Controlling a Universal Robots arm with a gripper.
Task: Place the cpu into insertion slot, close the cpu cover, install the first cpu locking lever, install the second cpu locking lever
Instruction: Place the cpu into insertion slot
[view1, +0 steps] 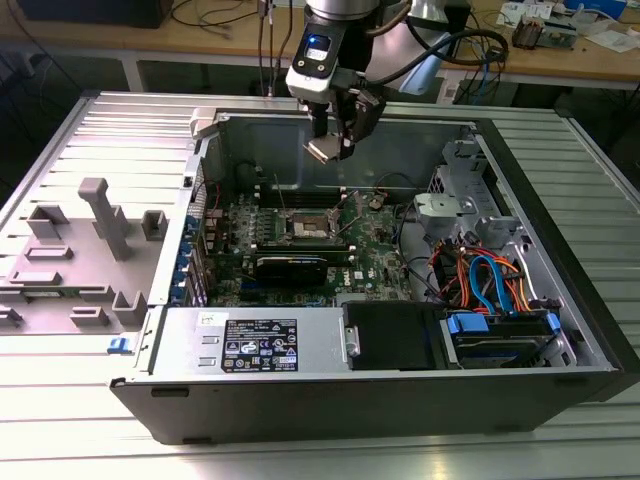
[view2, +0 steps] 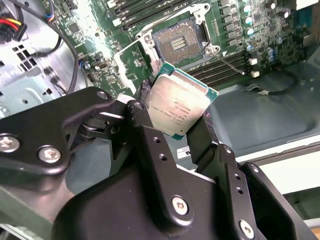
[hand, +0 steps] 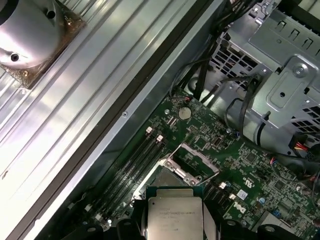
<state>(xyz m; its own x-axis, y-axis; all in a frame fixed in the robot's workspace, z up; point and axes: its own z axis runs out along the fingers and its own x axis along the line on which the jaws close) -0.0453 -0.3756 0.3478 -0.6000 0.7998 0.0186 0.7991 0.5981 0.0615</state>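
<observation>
My gripper (view1: 332, 148) hangs inside the open computer case, above the green motherboard (view1: 380, 255), shut on the cpu (view1: 322, 151). The cpu (view2: 180, 105) is a flat square chip with a silvery top, pinched at two opposite edges by the black fingers (view2: 209, 131). It sits tilted, above and off to one side of the insertion slot (view2: 179, 42), whose dark centre lies bare. The cpu cover (view2: 131, 64) stands raised at the slot's edge. In the first wrist view the cpu (hand: 175, 217) hides part of the insertion slot (hand: 165, 179), with the cpu cover (hand: 194, 162) up behind it.
Long black memory slots (hand: 131, 166) run beside the socket, and a round coin battery (hand: 185, 113) lies farther off. A metal drive cage (hand: 280, 75) and coloured cables (view1: 490, 280) fill the case on the exterior view's right. A grey fixture tray (view1: 90, 240) stands outside the case.
</observation>
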